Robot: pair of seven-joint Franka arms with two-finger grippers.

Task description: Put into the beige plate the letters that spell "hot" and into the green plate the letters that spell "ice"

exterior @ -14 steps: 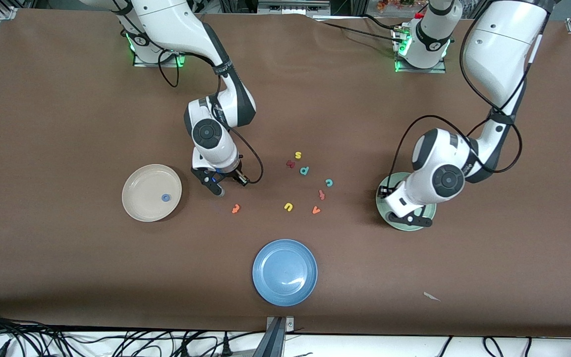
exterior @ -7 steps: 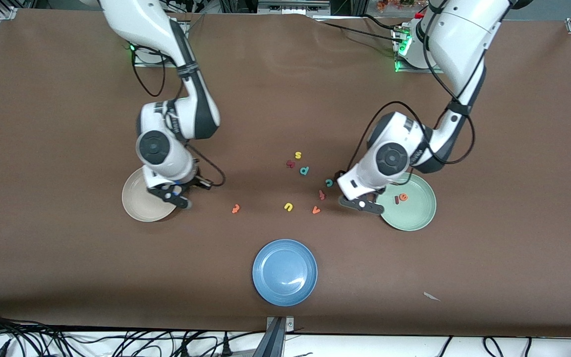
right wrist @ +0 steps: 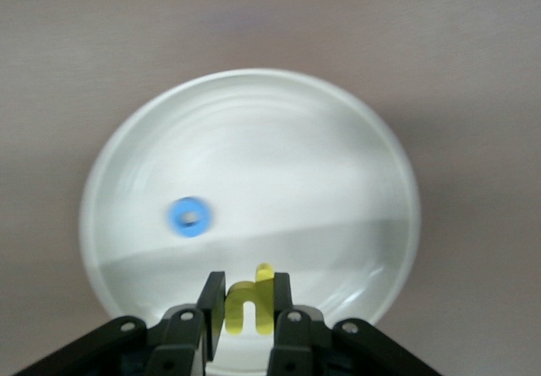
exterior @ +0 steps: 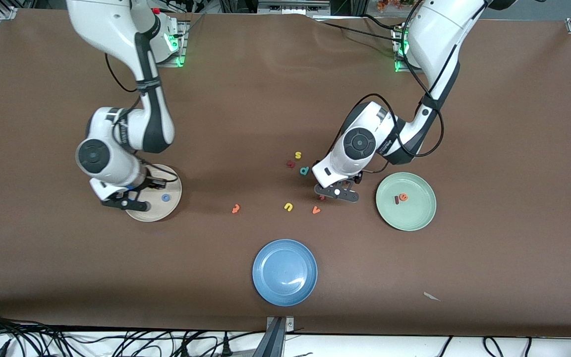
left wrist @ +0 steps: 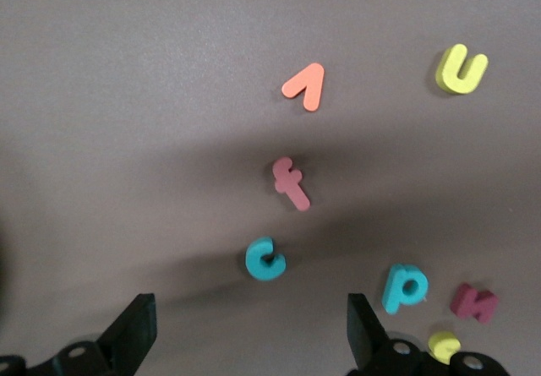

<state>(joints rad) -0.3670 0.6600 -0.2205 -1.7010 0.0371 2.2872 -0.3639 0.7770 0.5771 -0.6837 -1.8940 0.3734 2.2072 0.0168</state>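
- Right claw (exterior: 126,202) hangs over the beige plate (exterior: 174,191) at the right arm's end of the bench (exterior: 285,99), its fingers (right wrist: 214,296) pinched on the yellow h (right wrist: 249,307), which stands upright between them.
- Left claw (left wrist: 249,329) hovers over the scatter of letters in the middle of the bench, its jaws spread wide and holding nothing; the teal c (left wrist: 265,259) lies on the bench just under the gap between them.
- Blue o (exterior: 165,198) already lies inside the beige plate.
- On the green plate (exterior: 422,218), toward the left arm's end, the dark red i (exterior: 397,199) and the orange e (exterior: 404,197) sit side by side.
- Orange t (exterior: 236,208) lies alone on the bench, between the beige plate and the letter cluster, well apart from both.
- Around the teal c there is some crowding: a salmon f-like letter (left wrist: 292,183) just beside it, an orange v (left wrist: 306,86) and a yellow u (left wrist: 461,68) nearer the front camera, and a teal p-shaped letter (left wrist: 404,286), a dark red letter (left wrist: 474,302) and a yellow s (exterior: 298,155) farther from it.
- Blue plate (exterior: 285,272) sits nearest the front camera, clear of both arms.
- Small pale scrap (exterior: 431,296) lies on the bench, nearer the front camera than the green plate.
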